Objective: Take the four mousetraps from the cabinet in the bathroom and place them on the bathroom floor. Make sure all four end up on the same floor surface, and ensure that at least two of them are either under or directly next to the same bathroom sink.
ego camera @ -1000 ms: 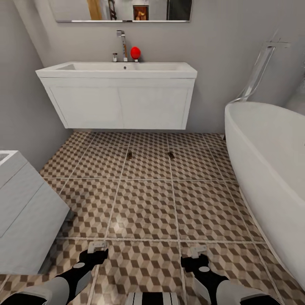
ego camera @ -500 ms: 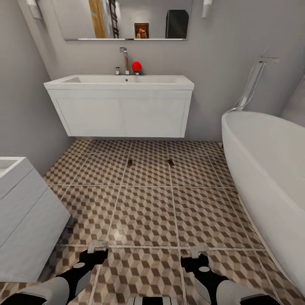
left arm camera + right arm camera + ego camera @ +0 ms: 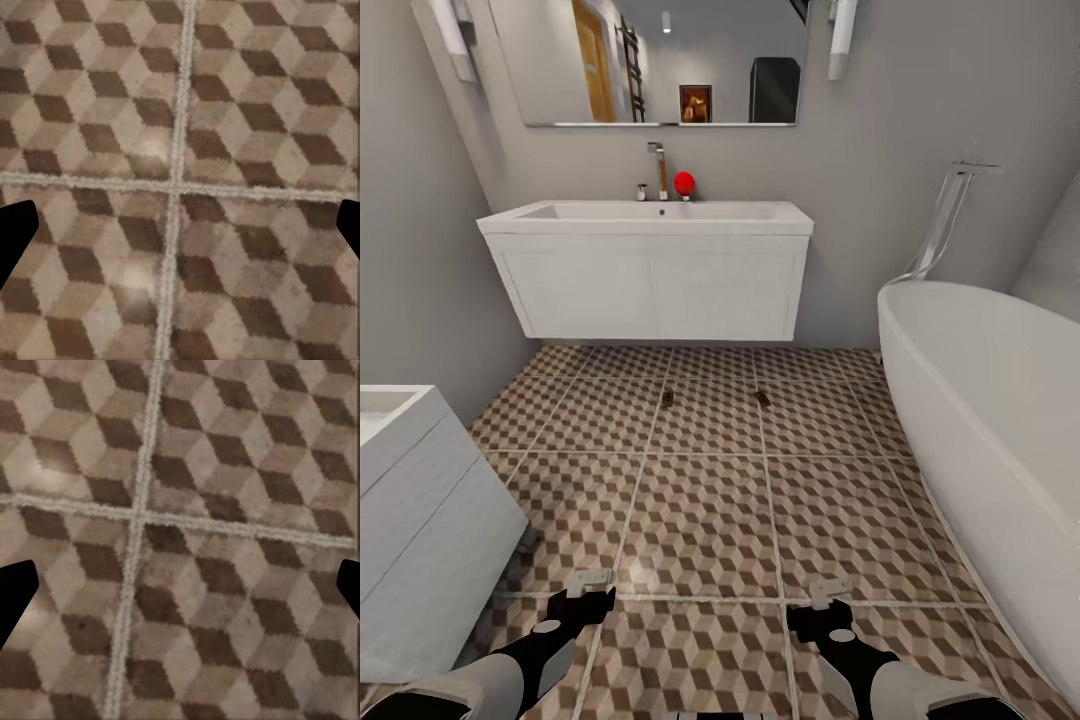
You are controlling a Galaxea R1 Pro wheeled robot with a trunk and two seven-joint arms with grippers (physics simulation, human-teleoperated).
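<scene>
White bathtub (image 3: 1000, 420) flanks two mousetraps (image 3: 668, 398) before the sink (image 3: 650, 215); both hands spread, empty.

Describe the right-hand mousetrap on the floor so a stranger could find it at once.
Start at the sink on the back wall. On the floor just in front of its vanity lie two mousetraps; take the one nearer the bathtub, on a grout line.

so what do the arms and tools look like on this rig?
Both arms are glossy black with light grey shell panels. The left tool and right tool each have a black body with black fingers and a pale grey, blocky part at the end. In the wrist views the fingers show as plain black shapes. No cables or markings are visible.
</scene>
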